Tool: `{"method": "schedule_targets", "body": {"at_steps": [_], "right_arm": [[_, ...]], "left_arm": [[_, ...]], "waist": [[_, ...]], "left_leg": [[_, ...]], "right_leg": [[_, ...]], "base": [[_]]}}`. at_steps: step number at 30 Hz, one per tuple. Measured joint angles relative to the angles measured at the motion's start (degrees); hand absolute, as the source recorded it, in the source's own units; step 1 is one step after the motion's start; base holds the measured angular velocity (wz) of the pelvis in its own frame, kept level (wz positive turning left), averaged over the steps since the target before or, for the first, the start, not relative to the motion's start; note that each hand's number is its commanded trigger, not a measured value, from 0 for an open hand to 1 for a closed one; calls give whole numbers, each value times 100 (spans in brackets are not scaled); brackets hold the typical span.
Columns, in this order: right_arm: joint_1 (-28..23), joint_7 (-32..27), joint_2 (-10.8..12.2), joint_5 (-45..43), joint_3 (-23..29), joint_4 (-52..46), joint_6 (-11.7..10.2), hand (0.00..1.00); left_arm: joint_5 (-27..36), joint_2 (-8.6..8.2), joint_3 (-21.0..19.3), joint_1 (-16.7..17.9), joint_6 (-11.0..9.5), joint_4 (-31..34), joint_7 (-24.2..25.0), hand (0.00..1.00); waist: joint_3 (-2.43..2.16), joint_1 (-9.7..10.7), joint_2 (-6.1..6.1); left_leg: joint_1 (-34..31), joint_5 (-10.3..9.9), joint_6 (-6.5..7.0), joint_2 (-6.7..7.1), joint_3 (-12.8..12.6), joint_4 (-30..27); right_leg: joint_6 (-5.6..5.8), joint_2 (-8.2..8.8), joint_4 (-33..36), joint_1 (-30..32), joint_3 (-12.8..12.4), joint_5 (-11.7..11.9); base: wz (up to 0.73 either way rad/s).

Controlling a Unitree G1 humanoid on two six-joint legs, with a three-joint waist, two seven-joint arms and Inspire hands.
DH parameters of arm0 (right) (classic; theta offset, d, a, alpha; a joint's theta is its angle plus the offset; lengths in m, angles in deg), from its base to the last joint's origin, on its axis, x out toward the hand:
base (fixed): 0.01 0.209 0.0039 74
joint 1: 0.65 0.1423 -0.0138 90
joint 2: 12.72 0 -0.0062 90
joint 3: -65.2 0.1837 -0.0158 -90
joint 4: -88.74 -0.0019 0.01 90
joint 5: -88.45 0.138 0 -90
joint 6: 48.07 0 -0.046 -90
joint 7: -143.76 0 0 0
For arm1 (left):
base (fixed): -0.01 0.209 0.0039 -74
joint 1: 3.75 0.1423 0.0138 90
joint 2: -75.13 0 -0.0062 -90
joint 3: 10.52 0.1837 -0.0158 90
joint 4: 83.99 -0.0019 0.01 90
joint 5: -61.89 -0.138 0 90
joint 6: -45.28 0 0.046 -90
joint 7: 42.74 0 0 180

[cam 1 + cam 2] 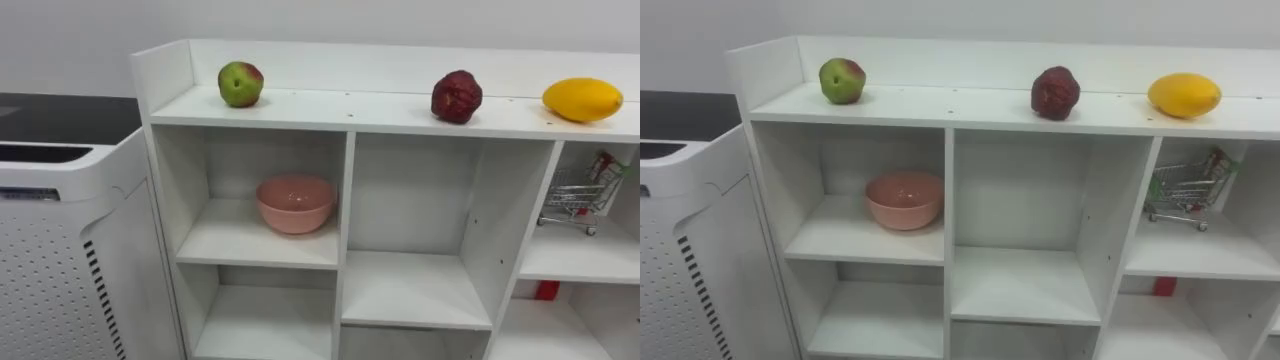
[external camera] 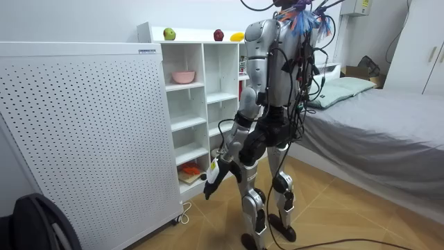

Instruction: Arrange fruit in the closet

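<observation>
Dark left hand [image 2: 211, 178] hanging low, fingers loosely straight, empty, apple [image 1: 240, 84] atop white closet [image 1: 346, 190].

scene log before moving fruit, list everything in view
round apple: one, green and red, shelf top left
wrinkled dark red fruit: one, dark red, shelf top middle
oval yellow fruit: one, yellow, shelf top right
round pink bowl: one, pink, upper left compartment
small wire shopping cart: one, silver, right compartment
white shelf unit: one, white, before robot
white perforated appliance: one, white, left of shelf
grey bed: one, grey, beside robot
left hand: one, dark, beside thigh
</observation>
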State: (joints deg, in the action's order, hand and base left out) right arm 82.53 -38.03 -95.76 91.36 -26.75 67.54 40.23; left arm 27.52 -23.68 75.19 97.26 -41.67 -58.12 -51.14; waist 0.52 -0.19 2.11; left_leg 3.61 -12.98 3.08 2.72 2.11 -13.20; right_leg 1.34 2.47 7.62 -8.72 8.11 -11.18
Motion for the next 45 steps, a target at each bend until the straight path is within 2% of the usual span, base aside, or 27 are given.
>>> {"method": "schedule_targets", "body": {"at_steps": [7,8,9,11,15,18,21,23,25,29,34,35,36,38,40,45], "right_arm": [[-10,-139,30,229,110,11,-18,0],[-20,-166,31,389,113,15,-19,0],[-48,-200,30,608,114,14,-20,0],[-90,-266,32,998,125,13,-22,0],[-83,-338,64,1583,606,3,-18,0],[-50,-557,59,2257,1159,-90,-18,0],[11,-990,43,2908,1881,-693,-18,0],[81,-1273,13,3065,2094,-1169,-40,0],[146,-1585,-5,3053,2209,-1797,-75,0],[300,-2308,-77,2912,2326,-3703,-264,0],[353,-2989,-161,1860,2342,-5448,-582,0],[387,-3146,-220,1622,2348,-5609,-630,0],[425,-3320,-247,1541,2352,-5917,-589,0],[491,-3503,-264,1232,2349,-6542,-572,0],[648,-3641,-389,984,2332,-6979,-575,0],[1305,-3746,-984,544,2330,-7368,-592,0]], "left_arm": [[6,2,-2,2,-2,12,-23,0],[6,2,-3,0,-2,12,-26,0],[1,-2,-3,0,-4,12,-45,0],[1,-11,-8,-2,-24,13,-136,0],[6,-9,-35,10,-71,77,-238,0],[9,-4,-249,40,-120,78,-366,0],[8,1,-485,106,-243,156,-528,0],[12,15,-499,103,-273,179,-586,0],[22,44,-500,122,-309,204,-657,0],[55,55,-514,161,-344,229,-717,0],[41,39,-487,292,-318,318,-672,0],[49,39,-482,296,-290,442,-602,0],[120,43,-448,294,-279,608,-535,0],[120,45,-440,201,-278,699,-427,0],[111,66,-431,104,-261,747,-312,0],[118,130,-372,-44,-204,1007,105,0]], "waist": [[-10,9,-36],[-32,20,-74],[-23,20,-57],[-45,19,-91],[-68,104,-114],[-55,173,-132],[-68,207,-76],[-63,226,-82],[-72,282,-64],[-72,281,-44],[-78,259,-3],[-62,249,-12],[-84,231,27],[-87,226,-13],[-88,190,-23],[-72,178,-33]], "left_leg": [[-26,2,1,1,-33,-1],[-16,2,2,1,-36,-7],[4,2,2,1,-36,-7],[14,1,2,-2,-36,-6],[21,2,3,4,-42,-1],[137,3,3,5,-64,71],[200,3,2,-9,-160,157],[201,4,3,-6,-182,167],[210,5,4,-6,-193,166],[183,22,2,-10,-222,189],[115,23,1,-9,-196,106],[91,23,0,-12,-199,97],[73,23,0,-13,-199,105],[10,25,-1,-9,-199,123],[-9,84,1,2,-193,145],[-41,85,-3,-13,-175,151]], "right_leg": [[1,-3,18,22,-14,5],[0,-4,13,-23,-21,5],[0,-4,12,-36,-31,5],[0,-6,12,-34,-59,5],[-1,-18,23,-56,-142,5],[-6,-28,11,-128,-169,4],[-16,-26,11,-126,-233,-20],[-15,-22,6,-117,-255,-19],[-11,-20,20,-106,-260,-22],[-8,-29,43,-21,-318,-23],[-11,-36,24,-29,-297,-19],[-14,-36,32,-20,-291,-17],[-15,-35,74,27,-299,-17],[-15,-34,105,111,-312,-17],[-17,-24,135,116,-306,-7],[-25,-22,157,144,-198,3]], "base": [[0],[0],[0],[0],[0],[-5],[-13],[-6],[0],[-4],[7],[13],[6],[-2],[-2],[4]]}}
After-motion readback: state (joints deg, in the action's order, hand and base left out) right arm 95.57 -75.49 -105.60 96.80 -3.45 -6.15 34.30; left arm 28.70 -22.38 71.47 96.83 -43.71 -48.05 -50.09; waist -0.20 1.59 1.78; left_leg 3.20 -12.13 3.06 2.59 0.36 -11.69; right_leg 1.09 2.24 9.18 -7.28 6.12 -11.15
